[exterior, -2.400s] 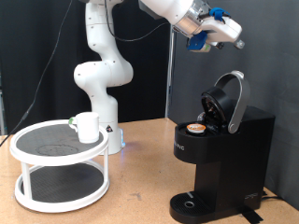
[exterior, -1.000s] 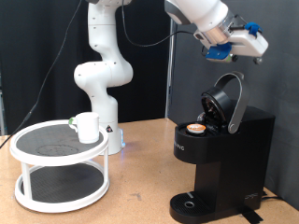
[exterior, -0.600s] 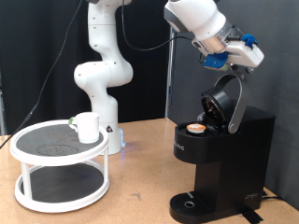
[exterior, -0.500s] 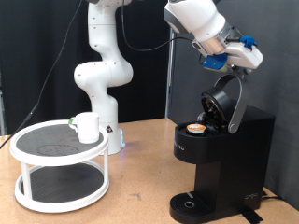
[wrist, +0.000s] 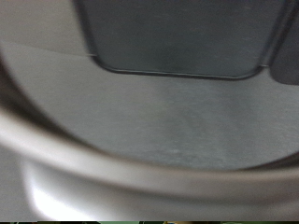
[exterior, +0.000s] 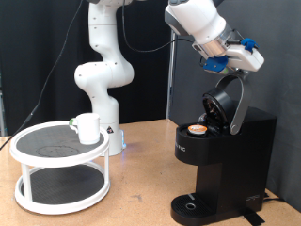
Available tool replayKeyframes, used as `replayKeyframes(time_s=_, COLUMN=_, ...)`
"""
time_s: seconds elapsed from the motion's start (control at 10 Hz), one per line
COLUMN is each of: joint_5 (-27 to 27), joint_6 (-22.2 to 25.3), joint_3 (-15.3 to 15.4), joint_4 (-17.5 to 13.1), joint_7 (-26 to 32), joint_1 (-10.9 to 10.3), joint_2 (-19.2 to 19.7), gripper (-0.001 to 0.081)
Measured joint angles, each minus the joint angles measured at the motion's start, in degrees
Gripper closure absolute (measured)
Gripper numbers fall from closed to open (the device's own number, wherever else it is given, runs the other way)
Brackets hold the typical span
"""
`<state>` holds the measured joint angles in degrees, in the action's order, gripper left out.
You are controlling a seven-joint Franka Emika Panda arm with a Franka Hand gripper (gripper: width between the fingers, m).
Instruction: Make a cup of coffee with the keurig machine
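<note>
while the keurig machine stands lid-up with a pod inside, the gripper hovers above; its opening i cannot tell, and the white logo is unreadable.

Even, soft indoor light fills the exterior view, and a black backdrop swallows most shadow. The white robot arm reads bright with faint glare on its curves, while the keurig machine stays dark with little surface detail. That view is fairly sharp. The wrist view is slightly soft and grey (the edges of a dark panel are recognisable), brightest along a pale curved band
</note>
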<state>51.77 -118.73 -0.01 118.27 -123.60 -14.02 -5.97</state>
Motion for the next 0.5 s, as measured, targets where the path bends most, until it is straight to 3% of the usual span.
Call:
replayKeyframes(time_s=0.2, joint_5=0.4, joint_6=-1.1, joint_3=-0.2, joint_4=0.5, joint_7=1.3, joint_1=0.3, joint_2=-0.7, gripper=0.0803)
replayKeyframes(time_s=0.5, joint_5=-0.7, joint_6=0.8, joint_3=-1.0, joint_4=0.6, joint_7=1.2, joint_1=1.1, joint_2=-1.1, gripper=0.0806)
